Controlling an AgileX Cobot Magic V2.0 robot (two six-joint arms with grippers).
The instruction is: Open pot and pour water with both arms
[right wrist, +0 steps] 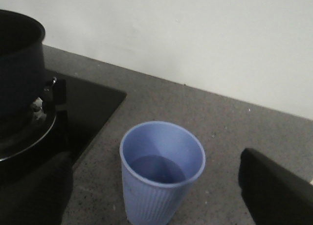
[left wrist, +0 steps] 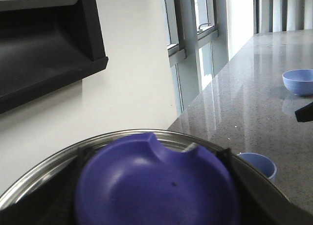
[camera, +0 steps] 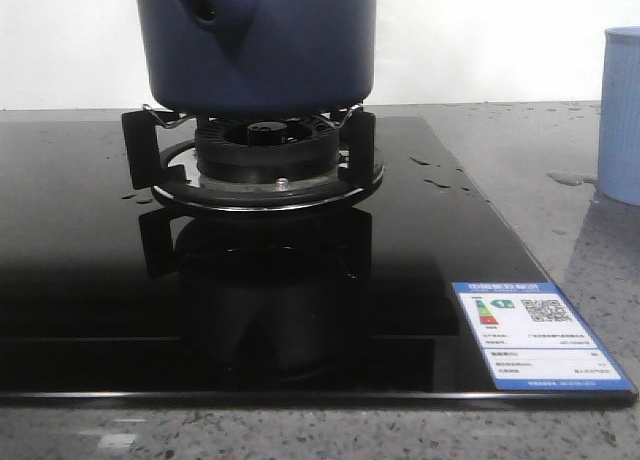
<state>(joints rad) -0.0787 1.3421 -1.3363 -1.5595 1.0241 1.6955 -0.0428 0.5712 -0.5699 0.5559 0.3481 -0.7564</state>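
Note:
The dark navy pot (camera: 260, 40) stands on the gas burner (camera: 265, 155), its side stub (camera: 205, 10) facing the front; its top is cut off in the front view. It also shows in the right wrist view (right wrist: 19, 63). In the left wrist view my left gripper (left wrist: 154, 186) has its dark fingers (left wrist: 230, 166) tight against both sides of a blue knob (left wrist: 156, 181) on a steel-rimmed lid (left wrist: 44, 168). My right gripper (right wrist: 156, 186) is open, its fingers on either side of the pale blue ribbed cup (right wrist: 161, 166), which holds water, and apart from it.
The black glass hob (camera: 100, 280) has a label (camera: 535, 335) at its front right corner and water drops (camera: 440, 175) by the burner. The cup (camera: 622, 110) stands right of the hob on the grey counter. A blue bowl (left wrist: 298, 80) sits farther off.

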